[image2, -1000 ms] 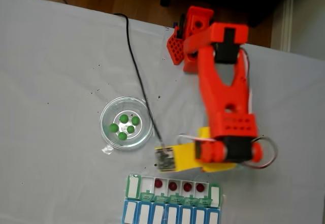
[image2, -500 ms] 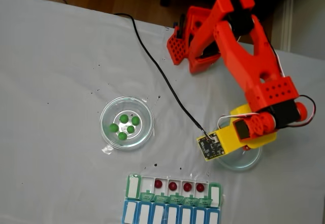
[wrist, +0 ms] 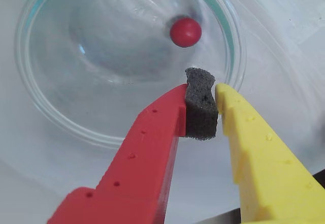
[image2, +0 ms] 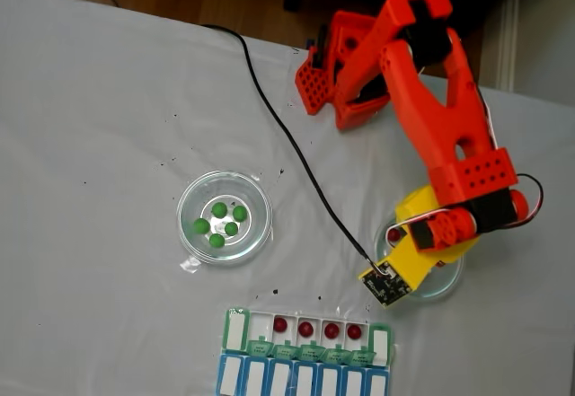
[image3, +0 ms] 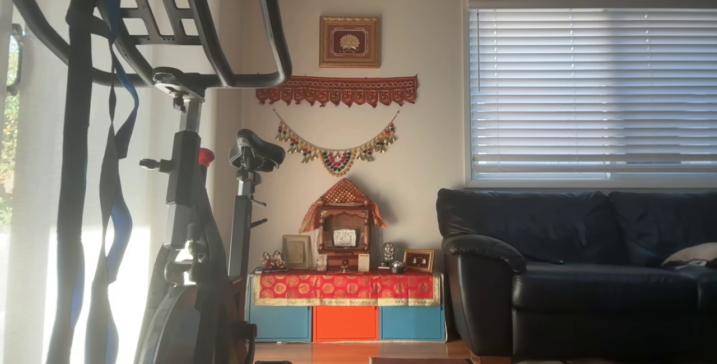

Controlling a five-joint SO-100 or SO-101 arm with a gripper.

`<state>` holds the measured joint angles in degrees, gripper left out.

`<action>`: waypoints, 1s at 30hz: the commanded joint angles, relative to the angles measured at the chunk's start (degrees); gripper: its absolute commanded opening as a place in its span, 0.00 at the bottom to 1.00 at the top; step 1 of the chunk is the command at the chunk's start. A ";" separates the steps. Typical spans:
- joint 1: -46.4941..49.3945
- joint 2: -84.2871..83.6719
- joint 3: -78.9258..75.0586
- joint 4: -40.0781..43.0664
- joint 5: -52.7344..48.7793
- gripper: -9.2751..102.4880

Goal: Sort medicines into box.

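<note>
The last red pill (wrist: 185,32) lay alone in the glass dish (wrist: 35,97), apart from the end effector (wrist: 202,107), whose fingers were pressed together on their foam pad. It looked light, hard and smooth, likely to roll; better to pinch it across its middle

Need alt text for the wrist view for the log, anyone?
The claw, one finger red and one yellow, is closed on its dark foam pad above a clear glass dish. One red pill lies in the dish, just beyond the fingertips.
</note>
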<state>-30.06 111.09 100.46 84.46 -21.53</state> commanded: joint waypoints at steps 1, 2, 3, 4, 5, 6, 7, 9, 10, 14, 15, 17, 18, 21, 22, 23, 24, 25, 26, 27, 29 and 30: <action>-0.35 0.88 0.09 -1.67 -0.26 0.10; -0.70 0.62 0.97 -2.37 -0.09 0.10; -0.88 0.26 1.85 -3.16 -0.26 0.10; -0.88 0.00 2.46 -3.96 -0.44 0.10; -0.88 -0.35 2.81 -4.57 -0.53 0.10; -0.88 -0.70 2.90 -4.83 -0.62 0.10; -0.88 -0.88 2.90 -5.01 -0.62 0.10; -0.70 -1.05 2.81 -5.45 -0.62 0.10; -0.70 -1.05 2.90 -5.63 -0.62 0.09; -0.44 -1.05 2.90 -5.98 -0.53 0.13; -0.44 -1.32 2.90 -5.98 -0.53 0.16; -0.70 -2.02 2.90 -5.71 -0.97 0.20; -0.88 -2.37 2.90 -5.63 -1.05 0.21; -1.58 -3.52 3.08 -5.63 -1.41 0.26; -1.85 -3.87 3.08 -5.80 -1.58 0.26; -1.93 -4.22 2.99 -5.89 -1.85 0.26; -1.93 -4.57 2.90 -5.89 -2.11 0.27; -1.85 -4.75 2.72 -5.89 -2.46 0.27; -1.67 -4.92 2.55 -5.89 -2.90 0.27; -1.58 -5.10 2.55 -5.89 -3.34 0.28; -1.49 -5.54 2.55 -5.89 -4.13 0.29; -1.32 -5.80 2.55 -6.15 -4.66 0.29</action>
<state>-31.29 104.68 104.24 77.96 -24.96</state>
